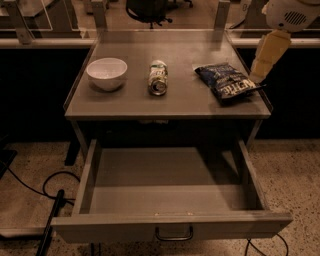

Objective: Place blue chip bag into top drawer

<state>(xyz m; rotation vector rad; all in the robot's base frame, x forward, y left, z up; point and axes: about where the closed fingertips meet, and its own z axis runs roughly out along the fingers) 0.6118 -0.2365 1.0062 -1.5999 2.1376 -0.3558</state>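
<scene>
The blue chip bag (pixel 229 82) lies flat on the right side of the tabletop (pixel 190 102), its lettering facing up. The top drawer (pixel 125 226) under the table is pulled fully open toward the camera and holds nothing; its small dark handle (pixel 174 234) sits at the centre of the front panel. My gripper (pixel 258 74) hangs from the white arm (pixel 287 14) at the top right. It is just beyond the bag's far right edge, high above the table's right rim, and holds nothing.
A white bowl (pixel 106 73) stands at the left of the tabletop. A green-and-white can (pixel 158 77) lies on its side in the middle. Black cables (pixel 50 200) run over the speckled floor at the left. A rail and chair legs stand behind the table.
</scene>
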